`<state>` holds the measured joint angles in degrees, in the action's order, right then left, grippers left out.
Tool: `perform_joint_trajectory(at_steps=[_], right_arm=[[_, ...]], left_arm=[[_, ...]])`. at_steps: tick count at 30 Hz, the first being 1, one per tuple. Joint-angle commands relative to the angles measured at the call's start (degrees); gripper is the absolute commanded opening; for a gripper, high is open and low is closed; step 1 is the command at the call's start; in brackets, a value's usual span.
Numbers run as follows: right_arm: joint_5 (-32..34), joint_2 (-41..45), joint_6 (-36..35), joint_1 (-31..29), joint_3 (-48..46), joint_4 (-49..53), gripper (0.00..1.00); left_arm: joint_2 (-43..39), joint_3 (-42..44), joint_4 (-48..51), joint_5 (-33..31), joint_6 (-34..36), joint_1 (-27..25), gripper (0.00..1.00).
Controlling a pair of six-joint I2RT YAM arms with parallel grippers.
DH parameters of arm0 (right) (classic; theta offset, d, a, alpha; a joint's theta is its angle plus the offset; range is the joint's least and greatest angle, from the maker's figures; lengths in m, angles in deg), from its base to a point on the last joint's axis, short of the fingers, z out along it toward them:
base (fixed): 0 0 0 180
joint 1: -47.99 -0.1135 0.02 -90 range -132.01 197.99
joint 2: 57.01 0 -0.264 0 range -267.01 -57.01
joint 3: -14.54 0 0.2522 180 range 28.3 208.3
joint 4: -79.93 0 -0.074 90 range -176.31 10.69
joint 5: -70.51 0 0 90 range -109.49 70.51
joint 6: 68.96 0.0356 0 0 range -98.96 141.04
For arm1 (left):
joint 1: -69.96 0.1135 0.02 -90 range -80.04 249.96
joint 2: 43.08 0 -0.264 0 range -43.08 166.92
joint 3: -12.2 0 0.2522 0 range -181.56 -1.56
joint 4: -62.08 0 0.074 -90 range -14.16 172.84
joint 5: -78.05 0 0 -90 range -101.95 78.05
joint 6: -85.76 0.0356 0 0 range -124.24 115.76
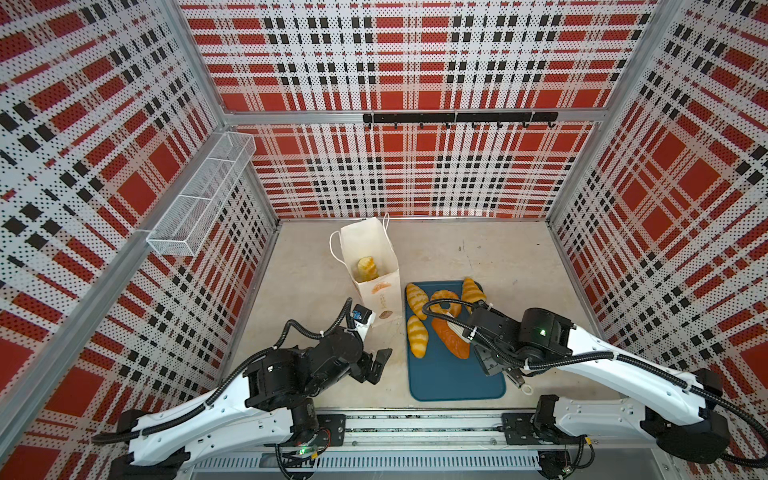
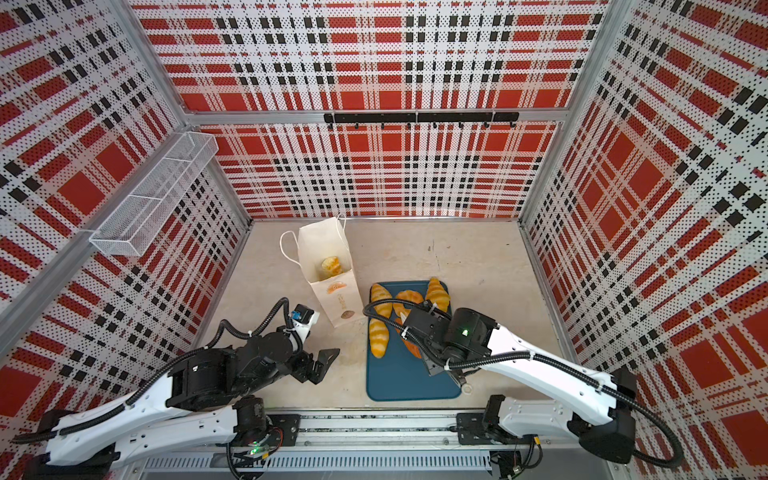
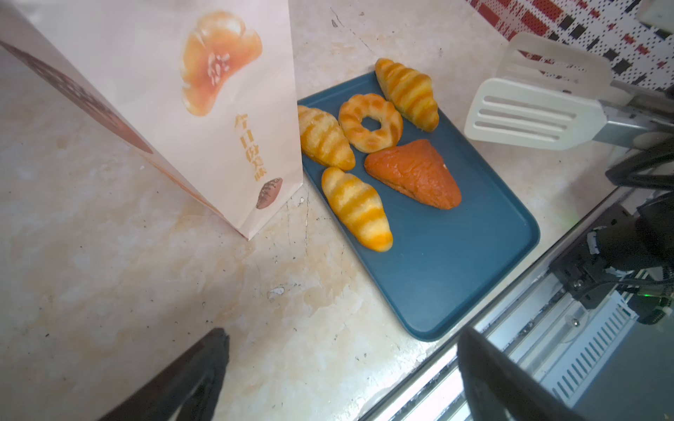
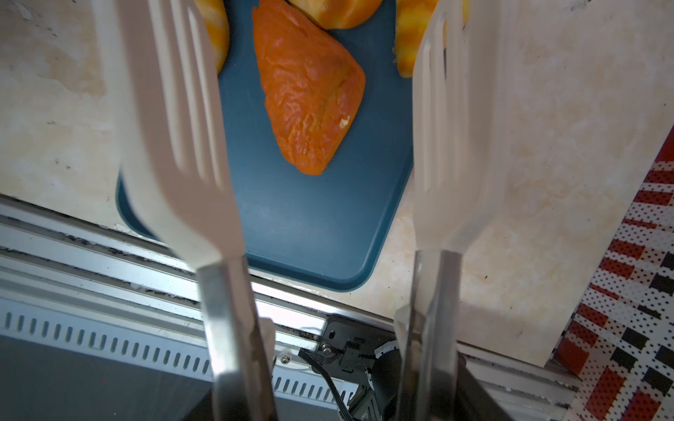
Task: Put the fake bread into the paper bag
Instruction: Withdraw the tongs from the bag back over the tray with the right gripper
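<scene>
While pale and stained, marble-look tabletop [image 1: 498, 257] amid red plaid walls [image 1: 415, 62]

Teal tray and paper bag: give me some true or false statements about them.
The paper bag stands upright with a pastry inside. True.
Five pastries lie on the teal tray. True.
The white tongs clamp the triangular loaf. False: it lies free on the tray, paddles apart.
The left tool holds a croissant. False: it is open and empty.
The ring doughnut is in the bag. False: it is on the tray.
</scene>
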<state>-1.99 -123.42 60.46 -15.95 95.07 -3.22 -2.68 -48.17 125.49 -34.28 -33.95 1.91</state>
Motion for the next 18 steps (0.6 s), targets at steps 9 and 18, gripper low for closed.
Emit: perform_joint_trajectory(at_steps=[9,18], right_arm=[[-0.9,-4.87,9.07,-7.67,-7.76,-8.49,0.62],[-0.31,-11.12,13.58,-9.18,-10.12,-7.37,0.62]], left_arm=[[3.24,3.69,-7.81,0.38,-2.53,-1.68,0.99],[0.79,5.56,-7.6,-1.71,-3.3,-1.64,0.99]])
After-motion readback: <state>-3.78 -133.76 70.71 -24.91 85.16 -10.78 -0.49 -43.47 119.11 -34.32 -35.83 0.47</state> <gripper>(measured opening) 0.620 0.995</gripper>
